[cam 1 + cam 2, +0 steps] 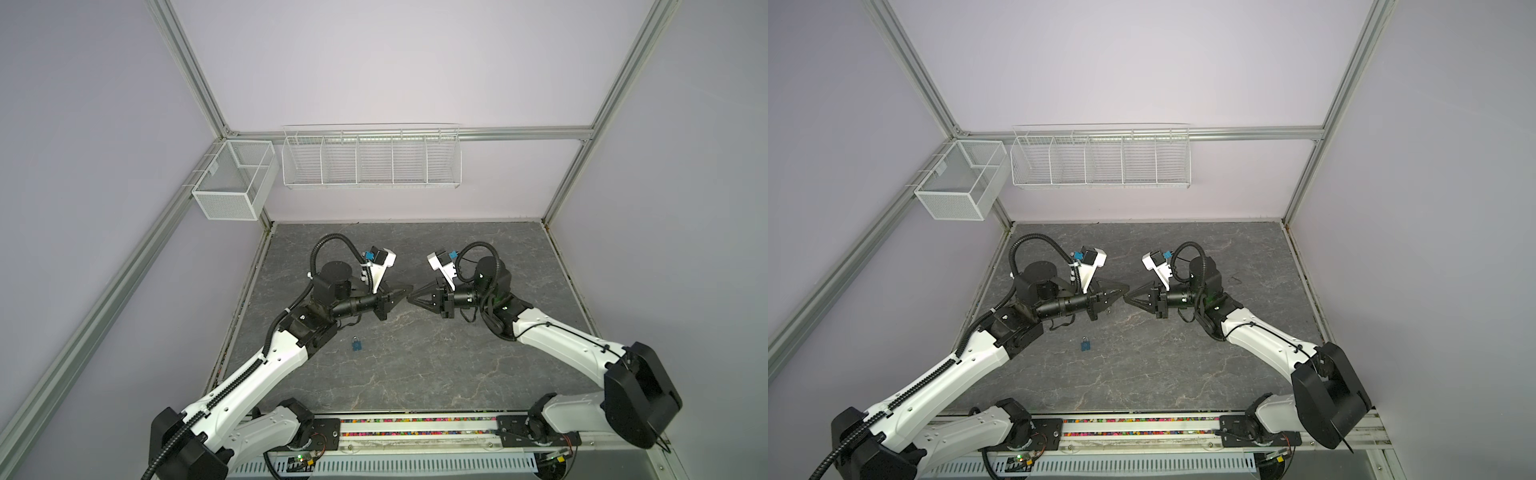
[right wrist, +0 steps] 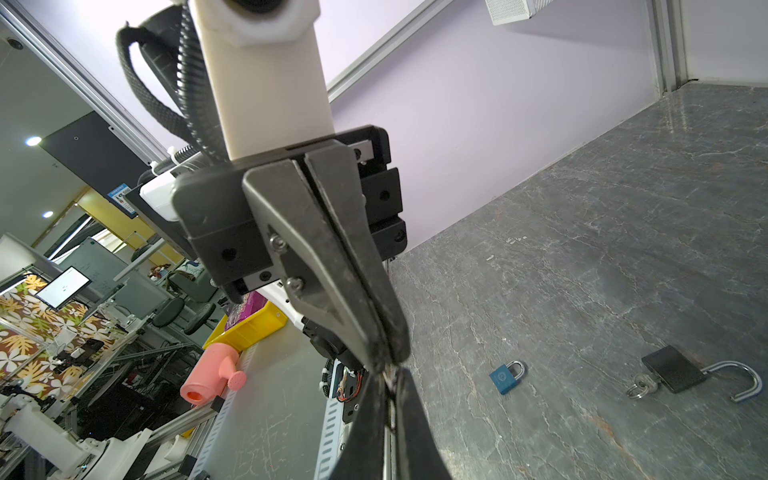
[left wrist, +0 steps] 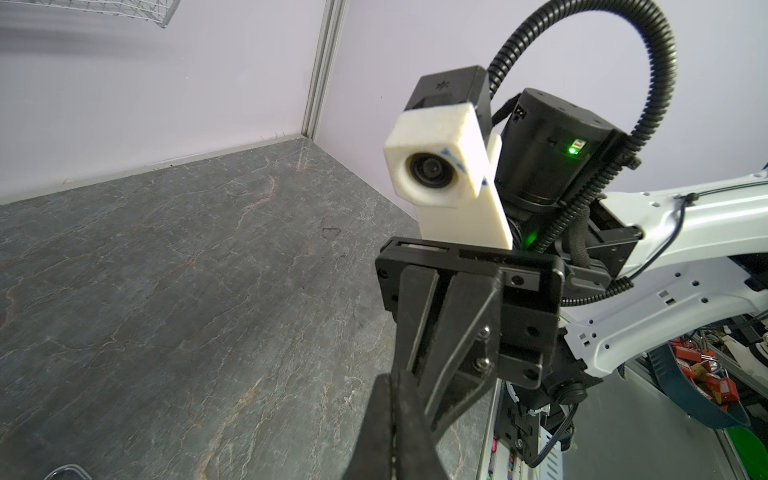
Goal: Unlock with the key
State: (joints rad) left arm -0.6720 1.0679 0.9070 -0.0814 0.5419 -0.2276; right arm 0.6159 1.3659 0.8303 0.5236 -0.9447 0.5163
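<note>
- Both arms are up off the counter [image 1: 457, 374]. The left tool [image 1: 406, 289] and right tool [image 1: 412, 297] are nose to nose at mid-counter in both top views, tips touching or all but.
- Left tool is clenched. From the right wrist its fingers [image 2: 316, 249] press flat together, with nothing showing between them.
- Right tool is clenched as well. From the left wrist its fingers [image 3: 457, 324] taper to one closed point, and it grips nothing that I can make out.
- The black lock [image 2: 673, 370] lies flat on the counter, well below the tools. Its shackle [image 2: 744, 380] is swung open, one leg free of the body.
- A key ring [image 2: 641, 385] sits against the end of that lock away from the shackle. Whether a key is in the keyhole, I cannot tell.
- The blue lock [image 1: 356, 344] has its shackle closed. It rests on the counter below the left tool, back toward the robot's base from the tips, near the left forearm.
- The two locks lie apart, not touching, and neither tool touches either one.
</note>
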